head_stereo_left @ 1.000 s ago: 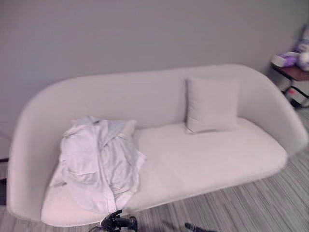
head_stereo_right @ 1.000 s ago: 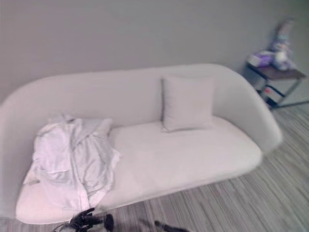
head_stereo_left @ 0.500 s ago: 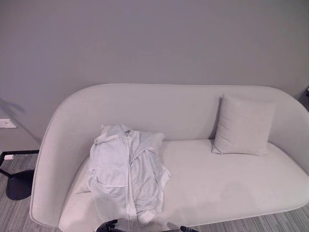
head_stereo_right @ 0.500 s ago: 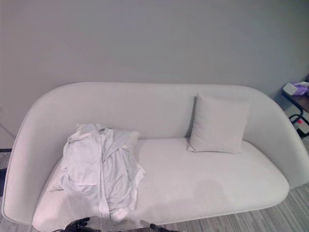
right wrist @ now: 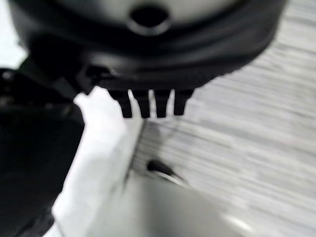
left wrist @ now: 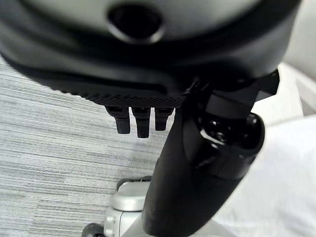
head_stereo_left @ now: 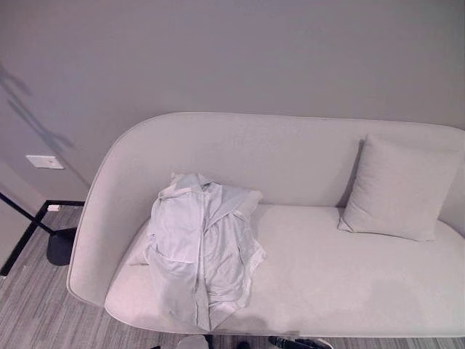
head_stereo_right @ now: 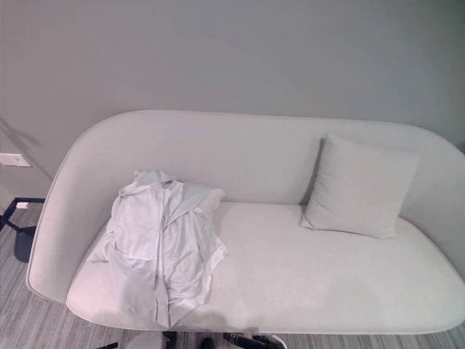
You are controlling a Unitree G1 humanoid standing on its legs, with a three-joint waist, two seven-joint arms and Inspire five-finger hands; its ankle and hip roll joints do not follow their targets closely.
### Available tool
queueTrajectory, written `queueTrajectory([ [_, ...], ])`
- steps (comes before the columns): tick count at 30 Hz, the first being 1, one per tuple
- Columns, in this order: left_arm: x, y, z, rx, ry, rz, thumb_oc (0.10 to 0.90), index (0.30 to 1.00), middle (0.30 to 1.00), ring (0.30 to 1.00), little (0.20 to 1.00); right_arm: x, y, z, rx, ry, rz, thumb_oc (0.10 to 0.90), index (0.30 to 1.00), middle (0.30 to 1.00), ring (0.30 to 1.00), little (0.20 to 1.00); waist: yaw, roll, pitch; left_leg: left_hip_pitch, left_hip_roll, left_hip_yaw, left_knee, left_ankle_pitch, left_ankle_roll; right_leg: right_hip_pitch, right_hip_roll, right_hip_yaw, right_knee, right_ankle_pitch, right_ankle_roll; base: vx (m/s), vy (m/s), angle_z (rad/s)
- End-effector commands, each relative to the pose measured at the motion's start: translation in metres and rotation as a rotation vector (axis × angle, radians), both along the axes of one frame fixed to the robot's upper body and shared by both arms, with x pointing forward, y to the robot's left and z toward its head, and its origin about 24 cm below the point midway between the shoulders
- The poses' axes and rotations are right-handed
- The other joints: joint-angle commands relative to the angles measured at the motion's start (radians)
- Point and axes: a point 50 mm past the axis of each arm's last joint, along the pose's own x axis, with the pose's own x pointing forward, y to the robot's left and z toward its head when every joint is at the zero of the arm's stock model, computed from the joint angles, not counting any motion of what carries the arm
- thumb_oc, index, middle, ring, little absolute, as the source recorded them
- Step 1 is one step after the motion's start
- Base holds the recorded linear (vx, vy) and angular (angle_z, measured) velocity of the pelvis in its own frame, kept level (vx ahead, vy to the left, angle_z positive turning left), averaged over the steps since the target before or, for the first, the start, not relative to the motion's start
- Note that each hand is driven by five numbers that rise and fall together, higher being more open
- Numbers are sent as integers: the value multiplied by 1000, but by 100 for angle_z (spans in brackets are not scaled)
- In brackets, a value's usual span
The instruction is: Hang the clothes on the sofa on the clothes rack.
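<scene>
Clothes (head_stereo_left: 200, 254) lie crumpled at the sofa's (head_stereo_left: 327, 269) left end, draping toward its front edge, cushion (head_stereo_left: 396, 189) well apart; both hands are open and empty.

A square pale grey fabric cushion (head_stereo_left: 399, 189) leans upright against the backrest toward the right. Behind stands a plain grey wall (head_stereo_left: 232, 58), with a small white rectangular wall plate (head_stereo_left: 44, 161) low on its left part. Grey striped carpet floor (head_stereo_left: 36, 313) lies at the near left, where a black round stand base (head_stereo_left: 61, 246) rests with thin black bars (head_stereo_left: 25, 225) beside it.
</scene>
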Motion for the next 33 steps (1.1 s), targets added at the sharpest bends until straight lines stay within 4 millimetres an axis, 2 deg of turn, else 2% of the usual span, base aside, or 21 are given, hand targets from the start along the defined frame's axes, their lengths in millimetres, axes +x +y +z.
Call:
queueTrajectory([
  [1,6,-43,-8,-91,-23,-52,800,900,900,900,900,43,-14,22,-95,-185,42,800,900,900,900,900,-28,18,-34,69,48,5,4,1,6,38,-92,50,-1,-57,159,-9,99,21],
  [2,0,-43,-9,-86,-4,-51,800,900,900,900,900,51,-11,26,-102,-226,63,800,900,900,900,900,-36,29,-44,111,85,6,-11,19,-9,35,-100,34,-8,-56,164,11,73,20],
  [3,0,-44,-9,-86,-4,-51,800,900,900,900,900,51,-11,26,-102,-226,63,800,900,900,900,900,-36,30,-42,113,85,6,-12,20,-9,37,-100,34,-8,-56,164,12,91,15],
  [6,-8,-46,-10,-72,32,-94,800,900,900,900,900,57,-8,30,-111,-259,69,800,900,900,900,900,-49,57,-54,163,124,-22,-42,62,-36,27,-115,14,-15,-51,175,0,112,26],
  [11,0,-54,-10,-57,26,-178,800,900,900,900,900,76,-12,40,-164,-321,33,800,900,900,900,900,-73,113,-23,204,139,-106,-51,90,-70,-36,-150,-19,-8,-14,192,-134,194,27],
  [12,0,-55,-11,-58,25,-178,800,900,900,900,900,76,-12,40,-164,-322,33,800,900,900,900,900,-73,114,-22,205,141,-108,-51,89,-70,-34,-149,-20,-8,-14,192,-286,381,55],
  [13,3,-67,-12,-84,25,-236,800,900,900,900,900,85,-14,44,-177,-339,-3,800,900,900,900,900,-94,152,-13,238,131,-129,-92,43,-79,-95,-169,-25,-9,26,214,-332,403,77],
  [14,8,-71,-11,-95,15,-260,800,900,900,900,900,86,-17,45,-181,-340,-20,800,900,900,900,900,-107,166,-2,231,127,-115,-114,11,-75,-123,-188,-29,-8,44,226,-495,645,50],
  [15,16,-80,-10,-116,-6,-317,800,900,900,900,900,93,-20,50,-183,-361,-50,800,900,900,900,900,-127,177,0,237,111,-43,-195,-56,-70,-179,-225,-31,-1,69,243,-399,528,47],
  [16,20,-87,-10,-123,-18,-371,800,900,900,900,900,97,-21,52,-200,-372,-56,800,900,900,900,900,-127,188,7,246,92,-19,-238,-83,-61,-210,-242,-25,3,85,259,-490,662,41],
  [17,29,-92,-8,-120,-50,-433,800,900,900,900,900,109,-20,59,-222,-400,-47,800,900,900,900,900,-138,197,34,247,49,-11,-279,-116,-41,-262,-280,-13,21,130,291,-434,547,66],
  [19,38,-90,-5,-96,-95,-444,800,900,900,900,900,117,-22,62,-282,-398,-69,800,900,900,900,900,-125,189,63,219,-24,-14,-279,-149,-9,-305,-345,2,7,202,332,-369,468,28],
  [21,41,-86,-4,-84,-108,-421,800,900,900,900,900,118,-24,63,-295,-393,-94,800,900,900,900,900,-119,185,69,206,-42,-21,-279,-149,-2,-316,-363,8,1,217,341,-211,239,16],
  [22,51,-71,-1,-35,-136,-364,800,900,900,900,900,123,-32,68,-340,-410,-177,800,900,900,900,900,-108,186,94,182,-58,-38,-279,-142,13,-331,-358,56,1,207,343,-224,219,13],
  [24,52,-62,1,1,-143,-346,800,900,900,900,900,123,-34,70,-359,-425,-229,800,900,900,900,900,-95,182,100,171,-71,-50,-277,-143,24,-336,-345,117,9,190,342,-112,137,34],
  [26,47,-53,0,29,-121,-321,800,900,900,900,900,133,-31,78,-384,-483,-227,800,900,900,900,900,-87,178,110,169,-79,-59,-275,-143,31,-349,-349,106,32,199,342,-15,52,55],
  [27,38,-44,-1,58,-86,-296,800,900,900,900,900,140,-28,88,-410,-572,-218,800,900,900,900,900,-85,165,110,166,-81,-66,-276,-141,34,-341,-347,90,28,198,337,76,-57,6],
  [28,25,-28,-1,93,-52,-168,800,900,900,900,900,145,-33,112,-504,-732,-175,800,900,900,900,900,-80,143,108,163,-78,-77,-278,-139,31,-333,-348,66,22,201,337,103,-111,2],
  [29,20,-23,-1,92,-36,-90,800,900,900,900,900,144,-45,129,-596,-823,-146,800,900,900,900,900,-77,131,106,153,-75,-82,-278,-138,28,-335,-351,54,14,204,339,90,-127,27],
  [31,18,-22,-2,90,-26,-66,800,900,900,900,900,140,-56,143,-670,-882,-140,800,900,900,900,900,-76,123,98,135,-74,-91,-279,-135,26,-343,-354,44,3,207,340,34,-73,32],
  [33,20,-24,-2,85,-28,-73,800,900,900,900,900,139,-59,150,-700,-916,-142,800,900,900,900,900,-74,119,92,114,-74,-99,-279,-129,24,-354,-356,39,0,207,339,16,-47,7],
])
